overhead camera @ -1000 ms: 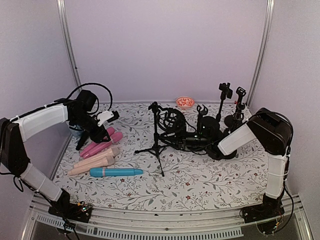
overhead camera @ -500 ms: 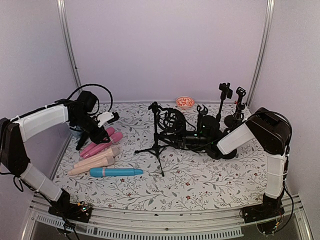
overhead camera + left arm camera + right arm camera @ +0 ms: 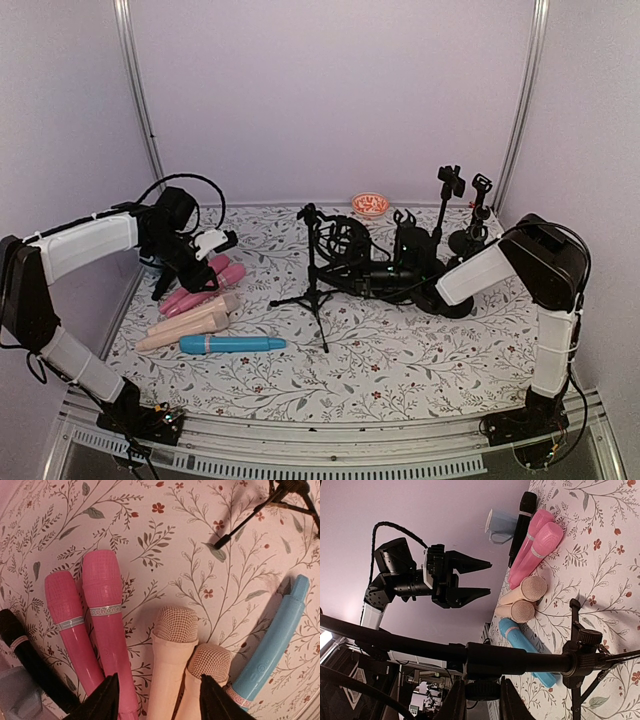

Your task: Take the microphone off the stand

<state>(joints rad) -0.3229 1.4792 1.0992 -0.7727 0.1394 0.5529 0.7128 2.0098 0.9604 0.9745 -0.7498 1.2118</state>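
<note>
Pinching the black knob [image 3: 495,661], the right fingers [image 3: 457,702] sit nearly closed around it (it is mounted on its stand [image 3: 577,680], just beyond the tips). Left fingers [image 3: 105,702] hang parted, pink microphones [image 3: 107,630] on the surface beneath them.

Bright, even, pinkish light; the stand [image 3: 250,518] casts a soft shadow; edges bend.

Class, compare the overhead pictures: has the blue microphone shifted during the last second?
No. The blue microphone keeps its spot on the floral cloth, its right end as near the tripod stand's front leg as before.
</note>
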